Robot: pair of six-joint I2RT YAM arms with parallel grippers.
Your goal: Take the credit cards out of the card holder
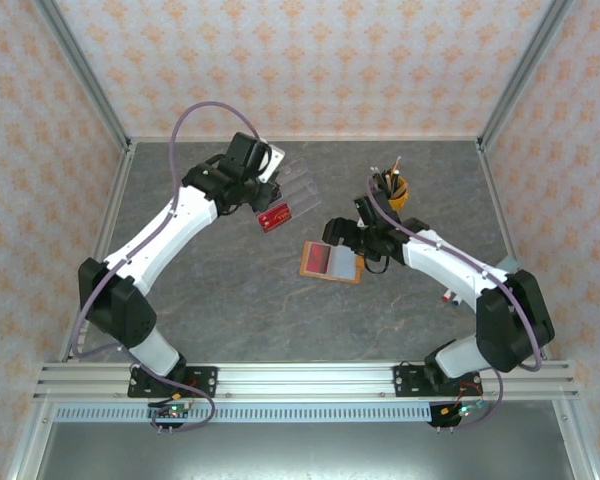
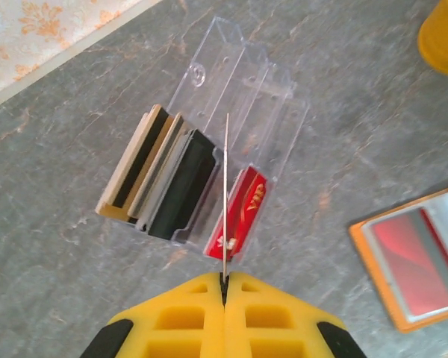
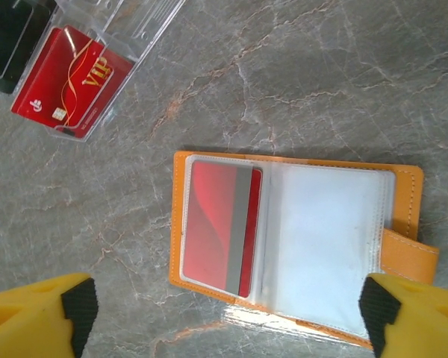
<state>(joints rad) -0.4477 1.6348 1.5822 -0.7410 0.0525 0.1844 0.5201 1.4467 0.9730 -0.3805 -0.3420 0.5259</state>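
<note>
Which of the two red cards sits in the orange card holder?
The grey-striped card, in the card holder; the VIP card lies in the clear rack.

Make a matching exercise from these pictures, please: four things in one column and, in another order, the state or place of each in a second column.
1. card holder
2. red VIP card
3. left gripper
4. right gripper

A. shut on a thin card
B. open, above the card holder
C. in a slot of the clear tray
D. lies open on the table, a red card in one sleeve

Pairs: 1-D, 2-C, 3-A, 4-B.
</note>
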